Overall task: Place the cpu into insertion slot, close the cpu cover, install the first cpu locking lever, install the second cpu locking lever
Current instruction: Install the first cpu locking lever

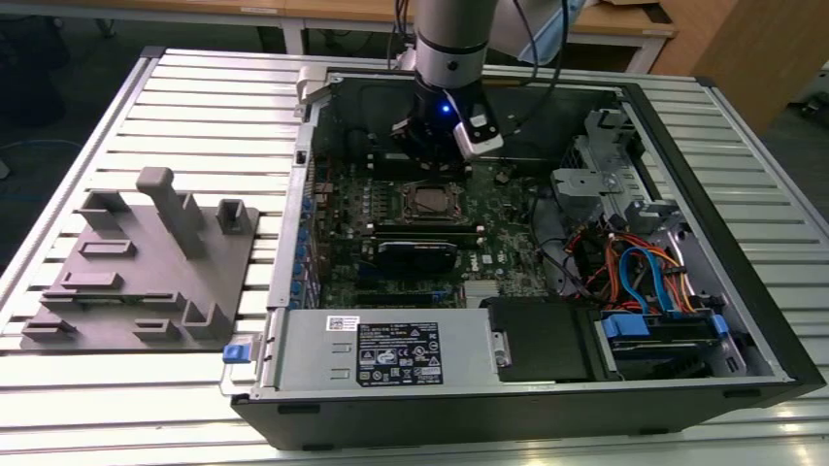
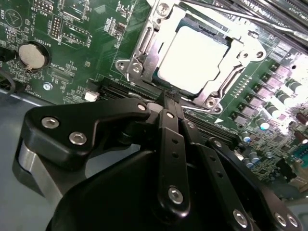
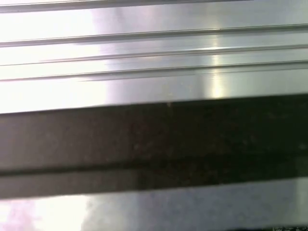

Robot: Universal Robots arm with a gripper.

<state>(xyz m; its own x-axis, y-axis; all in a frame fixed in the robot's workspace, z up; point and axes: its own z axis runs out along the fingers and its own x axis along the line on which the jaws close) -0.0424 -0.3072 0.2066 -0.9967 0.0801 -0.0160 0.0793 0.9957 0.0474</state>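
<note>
The cpu point(image 2: 195, 50) lies flat in the insertion slot point(image 2: 144, 43), its pale metal top showing through the square cut-out of the cpu cover point(image 2: 226, 79), which lies down over it. In the exterior view the slot point(image 1: 428, 201) sits mid-motherboard inside the open computer case. My gripper point(image 2: 171, 98) hovers just off one edge of the slot, its black fingers point(image 2: 168, 139) pressed together with nothing between them. The exterior view has the gripper point(image 1: 430, 153) at the slot's far side. I cannot tell how the locking levers stand.
The open computer case point(image 1: 725, 388) lies on a slatted metal table point(image 1: 194, 87). A grey fixture block point(image 1: 143, 262) stands at the exterior view's left. Cables and drive bays point(image 1: 647, 282) fill the case's right. Memory slots point(image 2: 120, 89) and a coin battery point(image 2: 32, 55) flank the slot.
</note>
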